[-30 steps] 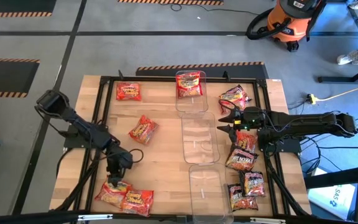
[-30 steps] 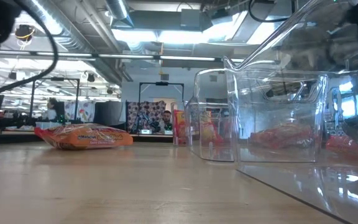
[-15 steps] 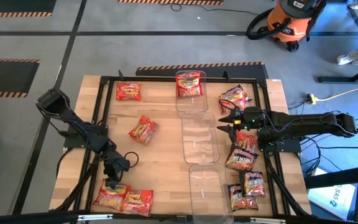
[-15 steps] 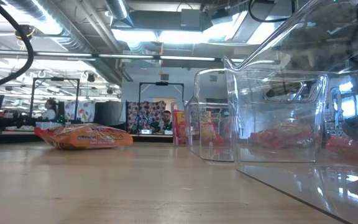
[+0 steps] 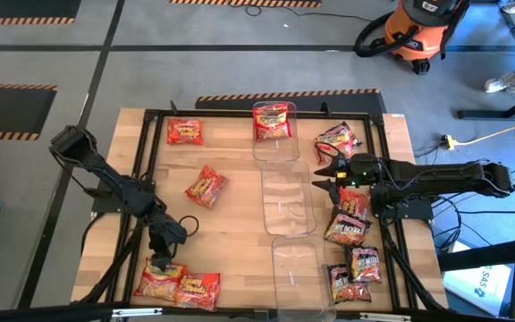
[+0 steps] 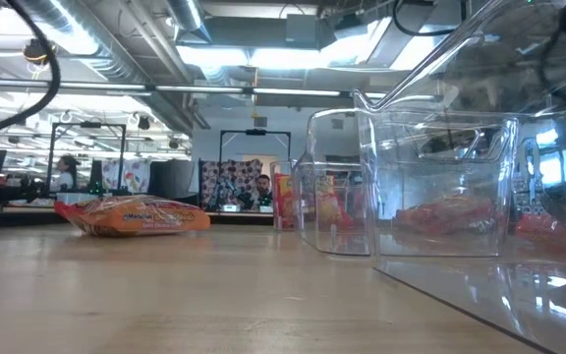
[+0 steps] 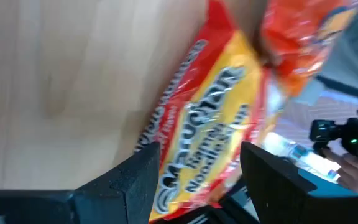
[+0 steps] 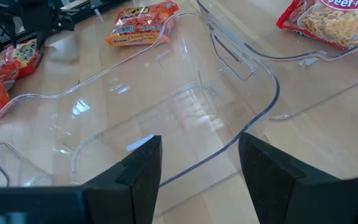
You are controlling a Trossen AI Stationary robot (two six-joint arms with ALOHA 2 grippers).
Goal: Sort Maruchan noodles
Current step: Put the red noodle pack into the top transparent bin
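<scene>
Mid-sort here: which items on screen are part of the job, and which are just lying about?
Part of the job:
- noodle packets, scattered on both sides of the table
- left gripper, open over a red-yellow packet
- right gripper, open, beside the clear bins

Lying about:
- orange shop vacuum
- floor cables

Left claw (image 5: 161, 265) lowered, spread (right claw (image 5: 322, 171) likewise spread).
</scene>
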